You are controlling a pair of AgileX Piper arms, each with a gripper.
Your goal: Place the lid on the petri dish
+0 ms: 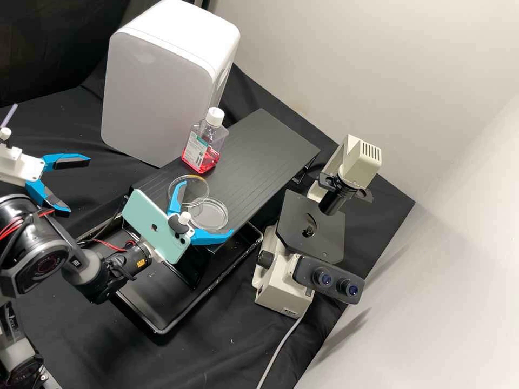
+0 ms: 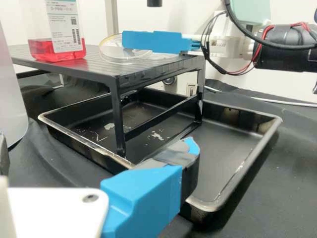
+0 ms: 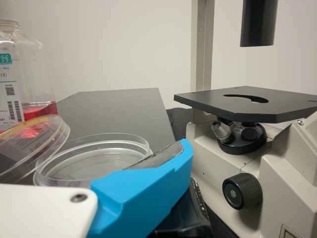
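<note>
At mid-frame on the black rack, the petri dish lies flat, the lid tilted against its upper-left side, both at the spread, empty fingers of the right hand — the nearer by far — while the left hand hangs released at far left.

The bench is covered with black cloth. Plain white walls stand beyond the jaws of the right gripper and to their right. A black raised platform lies under those jaws and runs on ahead of them, standing in a shallow black tray. A white rounded cabinet stands beyond the jaws of the left gripper. A microscope stands near the right jaws, on their right. Lighting is even, with soft shadows.
</note>
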